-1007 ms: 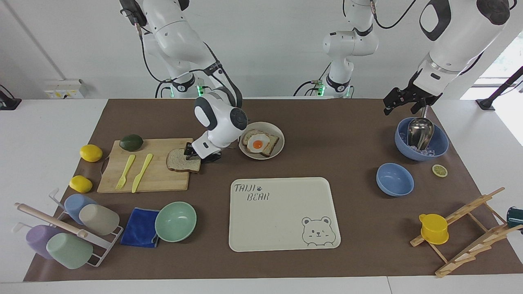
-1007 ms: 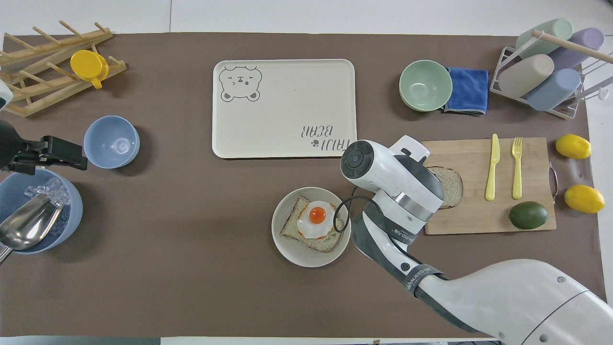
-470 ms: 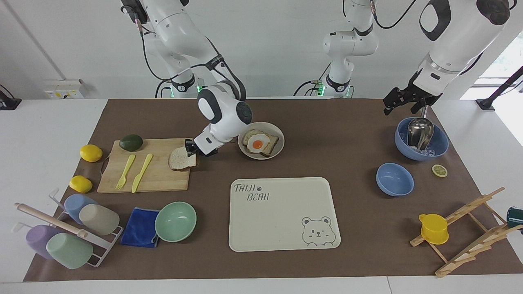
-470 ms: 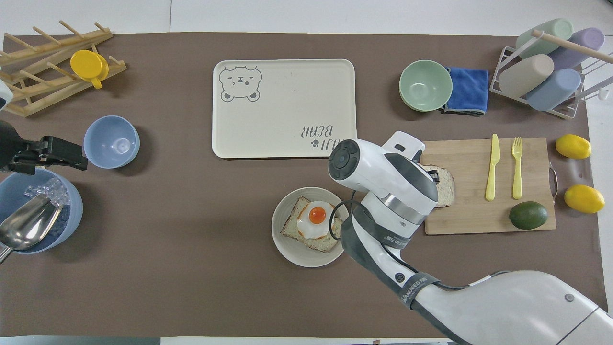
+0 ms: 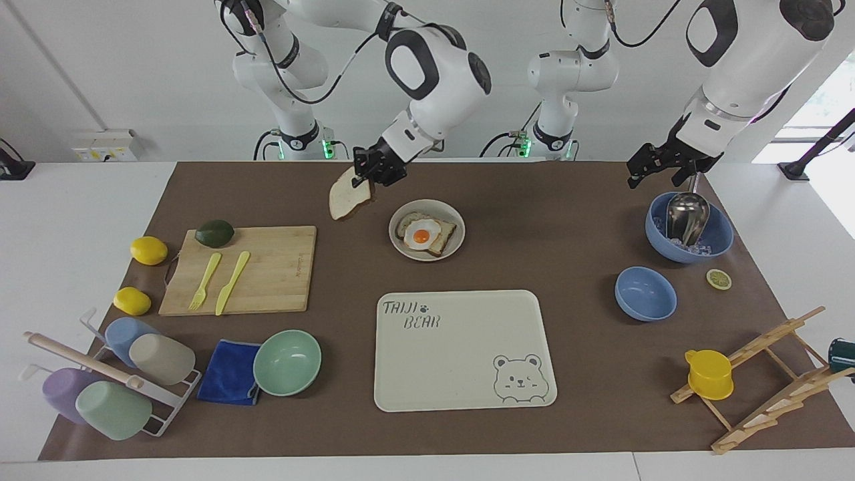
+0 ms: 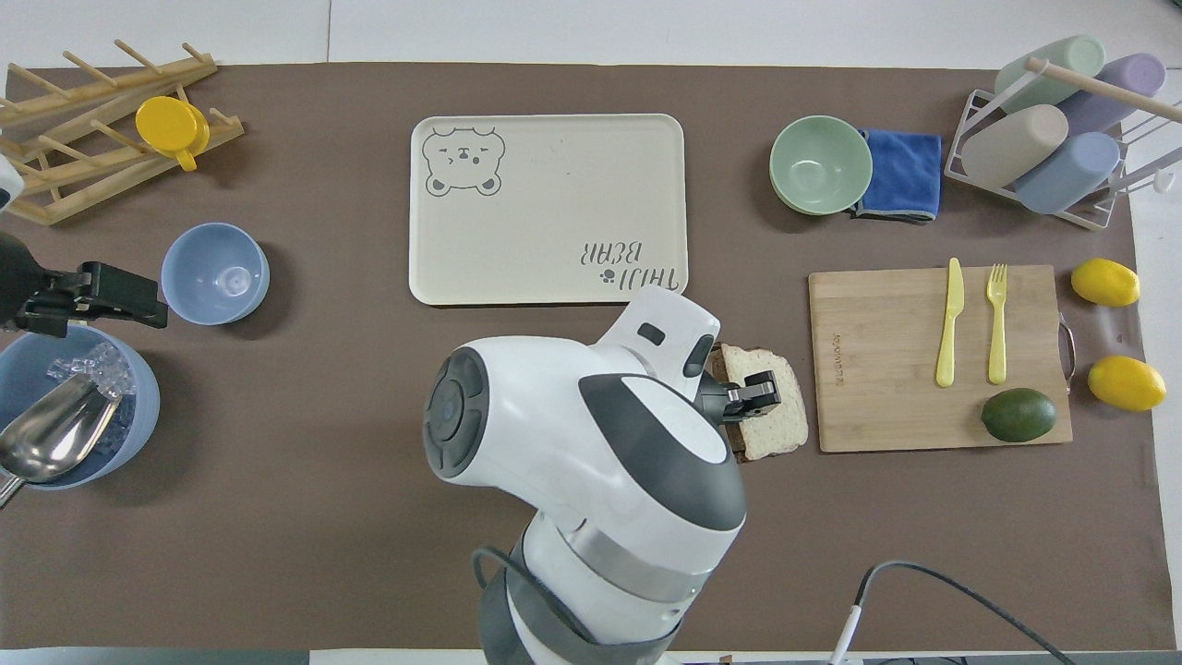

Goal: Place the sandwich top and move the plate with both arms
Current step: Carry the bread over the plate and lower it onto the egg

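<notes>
From overhead, the right arm (image 6: 591, 462) hides the plate completely and covers one edge of the sandwich top (image 6: 771, 416). The left arm (image 6: 18, 291) is cut off at the picture's edge there. In the facing view, a dark green object (image 5: 843, 356) is cropped at the frame's edge and cannot be identified.

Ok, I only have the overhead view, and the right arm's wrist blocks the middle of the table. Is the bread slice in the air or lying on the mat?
Observer: In the air. The right gripper is shut on the sandwich top, which hangs tilted, clear of the mat.
Operator: Where's the plate? I can't see it.
Observer: The plate sits under that wrist, with the egg toast on it.
Operator: Is the slice over the plate?
Observer: Not yet. It hangs short of it, toward the right arm's end.
</notes>
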Robot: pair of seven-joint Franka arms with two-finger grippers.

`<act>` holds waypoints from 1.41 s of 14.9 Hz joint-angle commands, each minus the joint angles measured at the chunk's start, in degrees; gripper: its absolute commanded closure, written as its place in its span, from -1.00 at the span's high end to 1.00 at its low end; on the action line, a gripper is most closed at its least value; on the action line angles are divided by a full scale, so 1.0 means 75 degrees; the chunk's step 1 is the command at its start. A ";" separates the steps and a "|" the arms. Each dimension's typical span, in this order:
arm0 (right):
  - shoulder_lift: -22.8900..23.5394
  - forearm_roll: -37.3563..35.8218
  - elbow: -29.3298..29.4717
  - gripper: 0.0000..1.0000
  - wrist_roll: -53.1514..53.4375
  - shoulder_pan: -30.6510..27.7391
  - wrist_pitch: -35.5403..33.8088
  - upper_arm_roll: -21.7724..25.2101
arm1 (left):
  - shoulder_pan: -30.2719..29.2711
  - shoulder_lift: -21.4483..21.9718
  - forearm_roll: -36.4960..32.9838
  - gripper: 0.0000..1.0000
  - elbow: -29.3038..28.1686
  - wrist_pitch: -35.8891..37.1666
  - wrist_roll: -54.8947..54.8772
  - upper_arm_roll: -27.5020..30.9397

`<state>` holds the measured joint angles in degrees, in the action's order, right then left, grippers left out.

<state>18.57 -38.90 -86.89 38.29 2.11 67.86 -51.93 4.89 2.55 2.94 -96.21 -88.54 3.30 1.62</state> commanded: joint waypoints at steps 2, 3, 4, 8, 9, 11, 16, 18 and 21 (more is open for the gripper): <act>0.0629 0.0322 0.0664 -1.00 0.0250 0.0047 0.1062 -0.0189 | -0.0078 0.0106 -0.0134 1.00 -0.0097 -0.0066 -0.0019 -0.0040; 0.0687 0.0347 0.0617 -1.00 0.0262 0.0059 0.1240 -0.0189 | -0.0089 0.0106 -0.0134 1.00 -0.0097 -0.0089 -0.0019 -0.0040; 0.0792 0.0358 0.0571 -1.00 0.0262 0.0047 0.1323 -0.0201 | -0.0089 0.0106 -0.0134 1.00 -0.0097 -0.0101 -0.0019 -0.0028; 0.1377 0.0230 0.0231 -1.00 0.1091 0.0456 0.1851 -0.0154 | -0.0089 0.0117 -0.0134 1.00 -0.0109 -0.0112 -0.0042 -0.0028; 0.1449 0.0114 0.0114 -1.00 0.1141 0.0457 0.1851 -0.0142 | -0.0089 0.0118 -0.0134 1.00 -0.0121 -0.0112 -0.0042 -0.0028; 0.1485 0.0043 -0.0050 -1.00 0.1187 0.0492 0.1886 -0.0142 | -0.0089 0.0118 -0.0134 1.00 -0.0121 -0.0112 -0.0030 -0.0028; 0.1765 -0.0204 -0.0566 -1.00 0.2089 0.0621 0.2308 -0.0142 | -0.0089 0.0118 -0.0134 1.00 -0.0121 -0.0171 -0.0007 -0.0028; 0.1766 -0.0204 -0.0811 -1.00 0.2277 0.0598 0.2576 -0.0142 | -0.0089 0.0118 -0.0134 1.00 -0.0121 -0.0171 -0.0007 -0.0028; 0.1778 -0.0216 -0.1012 -1.00 0.2430 0.0551 0.2893 -0.0131 | -0.0089 0.0118 -0.0134 1.00 -0.0121 -0.0183 -0.0019 -0.0028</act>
<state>32.02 -39.37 -92.92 55.00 7.06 87.50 -52.53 4.84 2.55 2.94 -96.22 -88.95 3.31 1.78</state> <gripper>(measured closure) 0.894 0.000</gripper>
